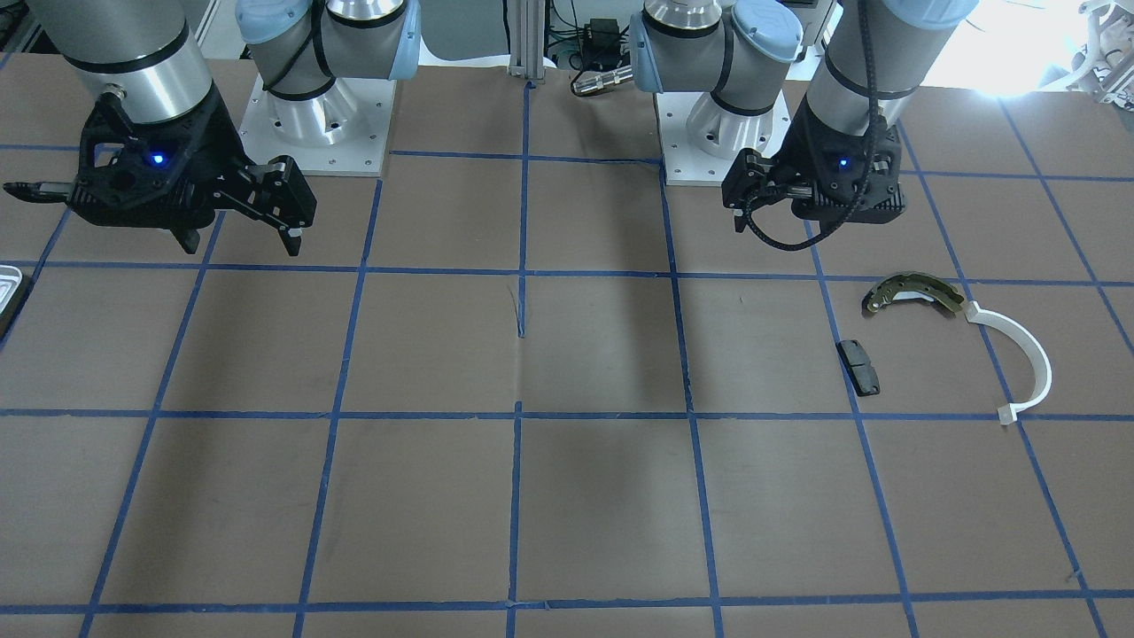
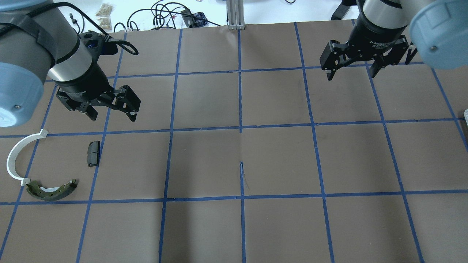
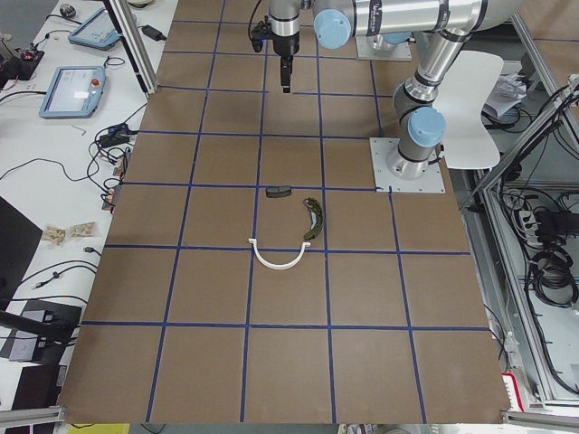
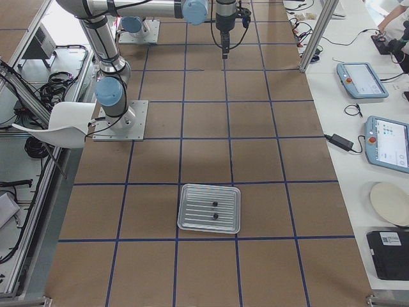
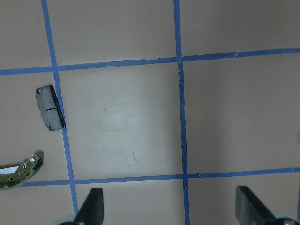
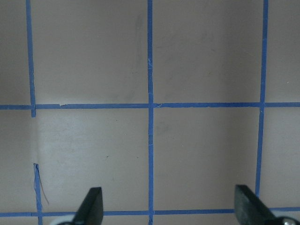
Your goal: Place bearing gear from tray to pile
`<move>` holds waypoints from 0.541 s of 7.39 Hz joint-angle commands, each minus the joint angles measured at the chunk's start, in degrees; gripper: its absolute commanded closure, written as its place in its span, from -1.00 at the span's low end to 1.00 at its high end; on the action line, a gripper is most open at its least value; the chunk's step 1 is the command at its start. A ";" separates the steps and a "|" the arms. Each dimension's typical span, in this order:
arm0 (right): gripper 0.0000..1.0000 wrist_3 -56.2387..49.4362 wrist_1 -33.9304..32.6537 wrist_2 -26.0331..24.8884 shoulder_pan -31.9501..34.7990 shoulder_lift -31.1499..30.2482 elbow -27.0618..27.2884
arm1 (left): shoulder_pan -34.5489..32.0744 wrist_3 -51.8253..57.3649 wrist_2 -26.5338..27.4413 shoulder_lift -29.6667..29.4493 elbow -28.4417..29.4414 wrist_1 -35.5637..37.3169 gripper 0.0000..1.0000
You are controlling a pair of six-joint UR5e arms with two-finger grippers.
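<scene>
The silver ridged tray [image 4: 192, 220] lies on the table in the exterior right view, with two small dark bearing gears [image 4: 215, 204] on it. Only its edge shows in the front view [image 1: 7, 297]. The pile is an olive brake shoe [image 2: 51, 190], a white plastic arc [image 2: 14, 160] and a black pad [image 2: 93, 153]. My left gripper [image 2: 113, 117] is open and empty, hovering just beyond the pad. My right gripper [image 2: 351, 76] is open and empty above bare table, well away from the tray.
The brown table is marked with a grid of blue tape. The arm bases [image 1: 314, 133] stand at the robot side. Cables and a post [image 2: 234, 14] lie beyond the far edge.
</scene>
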 commanded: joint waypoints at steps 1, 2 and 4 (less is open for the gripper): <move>-1.00 -9.17 -2.39 -1.37 -3.22 1.27 -0.70 | 0.00 0.00 0.01 0.08 -0.21 0.01 -1.00; -1.00 -16.22 -1.63 -1.30 -10.91 1.29 -0.62 | 0.00 0.00 0.01 0.08 -0.13 0.01 -1.00; -1.00 -37.22 -2.75 -1.12 -24.29 3.03 -0.35 | 0.00 0.00 0.01 -0.01 -0.21 0.18 -1.00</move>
